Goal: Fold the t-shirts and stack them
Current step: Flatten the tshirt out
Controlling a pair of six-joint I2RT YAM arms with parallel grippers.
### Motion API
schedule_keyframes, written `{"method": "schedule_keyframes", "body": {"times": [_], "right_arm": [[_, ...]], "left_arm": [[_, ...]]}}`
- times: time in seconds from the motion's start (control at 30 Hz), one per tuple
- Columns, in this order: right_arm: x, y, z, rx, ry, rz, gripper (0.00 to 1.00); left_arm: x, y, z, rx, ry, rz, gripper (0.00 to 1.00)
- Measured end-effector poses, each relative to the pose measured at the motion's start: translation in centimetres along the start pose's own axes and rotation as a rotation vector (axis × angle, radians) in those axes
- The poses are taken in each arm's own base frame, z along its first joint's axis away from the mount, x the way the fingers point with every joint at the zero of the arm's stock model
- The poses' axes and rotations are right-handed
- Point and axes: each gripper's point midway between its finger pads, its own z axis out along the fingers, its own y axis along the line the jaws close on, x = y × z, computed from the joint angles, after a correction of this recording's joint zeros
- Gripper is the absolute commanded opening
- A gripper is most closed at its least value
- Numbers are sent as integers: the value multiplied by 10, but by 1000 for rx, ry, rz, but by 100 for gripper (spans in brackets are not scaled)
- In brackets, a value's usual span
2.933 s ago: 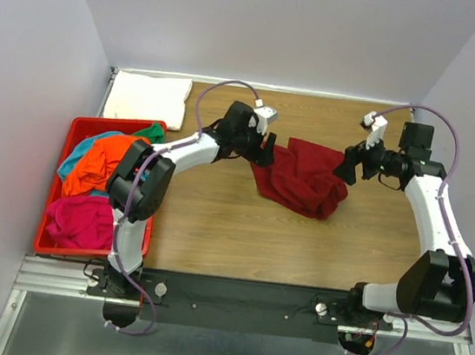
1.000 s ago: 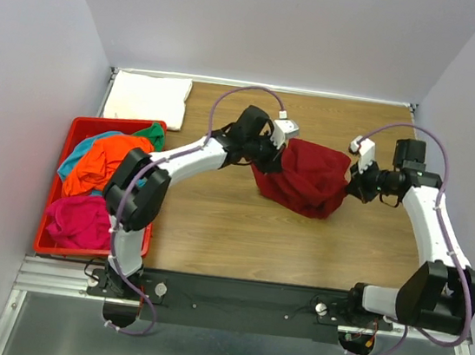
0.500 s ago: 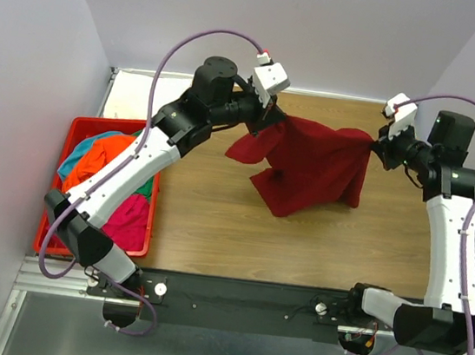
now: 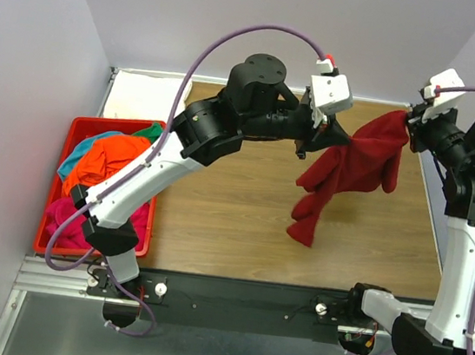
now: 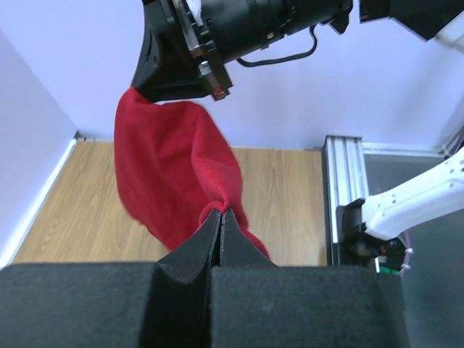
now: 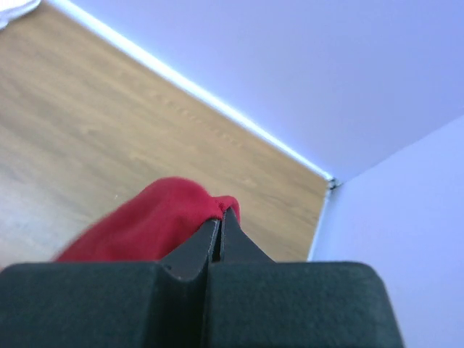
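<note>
Item 1. Dark red t-shirt (image 4: 350, 168): held up in the air over the right half of the counter (image 4: 216, 210), strung between both arms. The upper edge runs from one grip to the other. The rest hangs down in loose, bunched folds towards the near side.

Item 2. Left end effector (image 4: 323, 141): fully closed, pinching a fold at the shirt's left end. In the wrist view the two fingers meet with red cloth caught at their tips.

Item 3. Right end effector (image 4: 412, 122): fully closed, pinching the shirt's right end, raised near the far right corner. Its own camera shows red cloth bulging out to the left of the pressed-together tips.

Item 4. White t-shirt (image 4: 147, 96): folded flat at the far left corner of the counter.

Item 5. Red bin (image 4: 43, 244): on the left edge of the counter, just in front of the white shirt. It holds, crumpled:
- orange t-shirt (image 4: 101, 162)
- pink t-shirt (image 4: 59, 214), partly hidden by the left arm
- teal t-shirt (image 4: 71, 164)
- green t-shirt (image 4: 150, 131), at the far end
</note>
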Motion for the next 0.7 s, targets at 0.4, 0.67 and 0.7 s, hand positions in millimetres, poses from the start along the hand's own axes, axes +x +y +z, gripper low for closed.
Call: {"method": "schedule_keyframes", "body": {"times": [0.4,0.67,0.7], "right_arm": [[-64,-16,-23,56,-154,-6,0],[-2,39,77,-251,-46,140,1],[7,54,91,-298,-21,147,17]], "left_arm": [[-20,-20,-26,-29,-66,-7,0],[80,8,-67,-270,-25,-165,0],[102,17,-75,-317,-15,-210,0]]}}
